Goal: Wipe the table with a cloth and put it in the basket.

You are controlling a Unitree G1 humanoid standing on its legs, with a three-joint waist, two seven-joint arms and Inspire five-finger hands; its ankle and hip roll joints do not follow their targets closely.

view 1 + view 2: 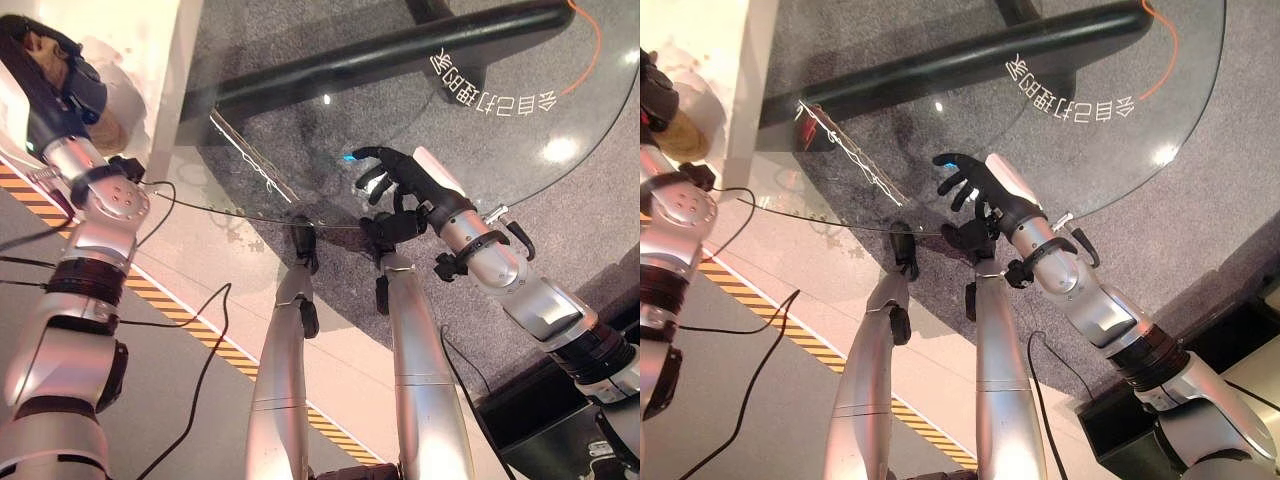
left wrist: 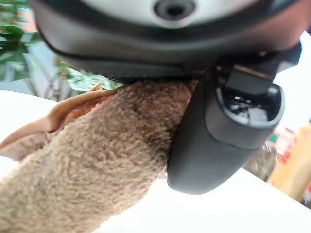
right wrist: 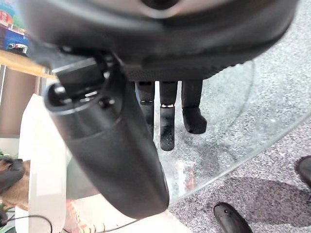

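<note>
— Brown terry cloth (image 2: 92, 160) fills the left wrist view. Where is it?

— In the left robot hand (image 1: 62, 92), at the upper left of the left eye view. The dark thumb (image 2: 228, 131) curls against the fabric and pins it to the palm, so that robot hand is gripping the cloth. A fold of it hangs out past the thumb.

— And what is under it?

— A white counter (image 1: 165, 60), a pale slab that runs down the left side of the head views. The cloth sits over that slab; I cannot tell whether it presses on the surface or hangs just above it.

— What about the other arm?

— The right robot hand (image 1: 975, 185) is over the round glass counter (image 1: 500, 150), near its front edge. Its fingers (image 3: 167, 116) are loosely extended, a little bent at the tips, and they hold nothing. The right wrist view shows them above the clear pane with grey speckled carpet (image 3: 282, 68) seen through it.

— Do the two counters touch?

— The glass one lies just beside the white one; the glass rim runs close under the white edge. White lettering (image 1: 495, 85) shows on the glass, and a dark tube of the base (image 1: 380, 60) crosses beneath it.

— Anything on the floor?

— A yellow and black striped line (image 1: 190, 325) runs across the pale floor near the left arm.
</note>
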